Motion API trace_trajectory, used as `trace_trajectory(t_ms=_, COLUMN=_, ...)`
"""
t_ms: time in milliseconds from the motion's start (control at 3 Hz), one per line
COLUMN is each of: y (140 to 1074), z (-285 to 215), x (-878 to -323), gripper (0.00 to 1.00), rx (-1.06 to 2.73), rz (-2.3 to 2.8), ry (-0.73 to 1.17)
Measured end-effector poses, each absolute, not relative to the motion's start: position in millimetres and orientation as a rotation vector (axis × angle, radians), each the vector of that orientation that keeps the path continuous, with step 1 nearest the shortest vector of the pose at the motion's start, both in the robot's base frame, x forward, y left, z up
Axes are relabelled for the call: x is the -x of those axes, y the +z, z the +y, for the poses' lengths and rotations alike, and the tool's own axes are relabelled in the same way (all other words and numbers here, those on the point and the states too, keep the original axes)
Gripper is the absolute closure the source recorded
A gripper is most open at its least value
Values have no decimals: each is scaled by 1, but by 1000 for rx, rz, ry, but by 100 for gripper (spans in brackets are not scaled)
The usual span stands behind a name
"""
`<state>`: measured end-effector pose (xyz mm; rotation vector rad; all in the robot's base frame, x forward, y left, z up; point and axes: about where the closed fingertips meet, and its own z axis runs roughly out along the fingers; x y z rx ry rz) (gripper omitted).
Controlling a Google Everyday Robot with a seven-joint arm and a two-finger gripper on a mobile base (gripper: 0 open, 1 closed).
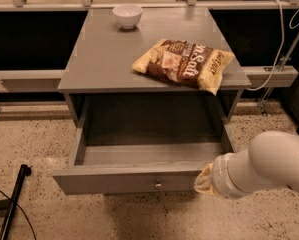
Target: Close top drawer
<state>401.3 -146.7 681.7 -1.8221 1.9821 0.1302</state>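
Note:
The top drawer (124,180) is a wide grey drawer, pulled well out of the grey cabinet (101,59). Its shallow box is empty. The flat front panel carries one small round metal knob (158,185) at its centre. My gripper (204,182), on the end of the thick white arm (264,166), is at the right end of the drawer's front panel, on its outer side. Only its yellowish tip shows past the white wrist. No other drawers are in view.
On the cabinet top lie a brown and yellow chip bag (185,63) at the front right and a white bowl (127,15) at the back. A black pole (11,204) lies on the speckled floor at the left. A white cable (281,44) hangs at the right.

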Motion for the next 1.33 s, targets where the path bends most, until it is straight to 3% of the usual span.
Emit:
trace_trajectory(t_ms=667, y=622, z=-130, x=-421, gripper=100, rx=1828, rz=2010, ry=204)
trace_trajectory(t_ms=1333, y=617, z=-123, x=-456, gripper=100, rx=1651, rz=1998, ry=122)
